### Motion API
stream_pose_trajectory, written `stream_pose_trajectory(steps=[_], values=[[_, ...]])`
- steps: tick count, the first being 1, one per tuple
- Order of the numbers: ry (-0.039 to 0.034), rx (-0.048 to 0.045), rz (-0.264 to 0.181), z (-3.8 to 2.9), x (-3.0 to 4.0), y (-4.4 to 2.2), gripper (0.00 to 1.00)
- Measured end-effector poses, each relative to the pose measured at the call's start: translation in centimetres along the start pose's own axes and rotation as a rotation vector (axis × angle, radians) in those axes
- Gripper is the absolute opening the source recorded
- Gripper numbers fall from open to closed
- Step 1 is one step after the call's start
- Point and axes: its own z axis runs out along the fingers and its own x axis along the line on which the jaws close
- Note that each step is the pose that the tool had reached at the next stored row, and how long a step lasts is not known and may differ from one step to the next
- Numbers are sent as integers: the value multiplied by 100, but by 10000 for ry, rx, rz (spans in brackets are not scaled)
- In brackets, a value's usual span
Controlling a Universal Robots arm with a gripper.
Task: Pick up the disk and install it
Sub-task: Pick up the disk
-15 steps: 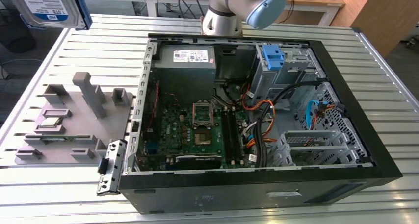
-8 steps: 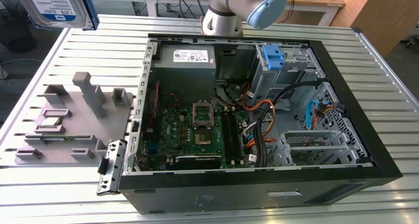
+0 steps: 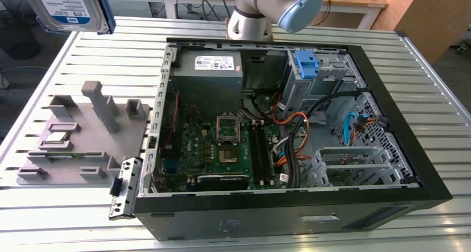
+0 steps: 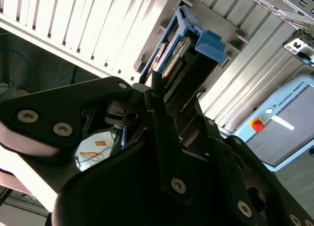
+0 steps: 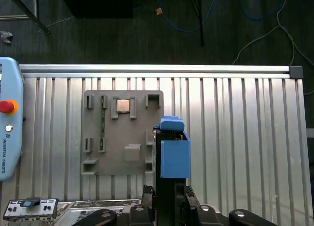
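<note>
The disk [image 3: 66, 6], silver with a white-and-blue label and a blue carrier frame, hangs high above the table at the exterior view's far left, well clear of the open computer case [image 3: 412, 153]. In both wrist views my gripper [image 4: 159, 91] is shut on the disk [image 4: 171, 57], which sticks out edge-on from between the black fingers. In the first wrist view the disk's blue carrier [image 5: 175, 157] hovers over the right edge of the grey fixture plate [image 5: 122, 162], with my gripper [image 5: 169, 199] under it.
The case holds a motherboard [image 3: 220, 147], a grey power supply [image 3: 209, 67], a blue bracket [image 3: 305, 62] at the drive cage and loose cables. The grey fixture plate [image 3: 96, 164] lies left of the case on the slatted table [image 3: 442, 86]. A teach pendant [image 5: 7, 133] lies by the table.
</note>
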Motion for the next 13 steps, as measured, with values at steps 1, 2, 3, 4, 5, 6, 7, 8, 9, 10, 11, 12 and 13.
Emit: stream_pose_trajectory(steps=[1,2,3,4,5,6,7,8,9,10,11,12,13], values=[[0,0,1,0,0,-3,35],[0,0,2,-1,0,-6,35],[0,0,1,-1,0,-11,35],[0,0,0,-1,0,-17,35],[0,-1,-1,-2,-1,-24,35],[0,-1,0,-3,-1,-33,35],[0,0,0,-3,-1,-44,35],[0,-1,0,-4,-2,-55,35],[1,-1,0,-5,-2,-66,35],[1,-1,0,-6,-2,-78,35],[0,0,0,-7,-3,-90,35],[0,0,0,-8,-3,-102,35],[0,0,0,-8,-3,-116,35]])
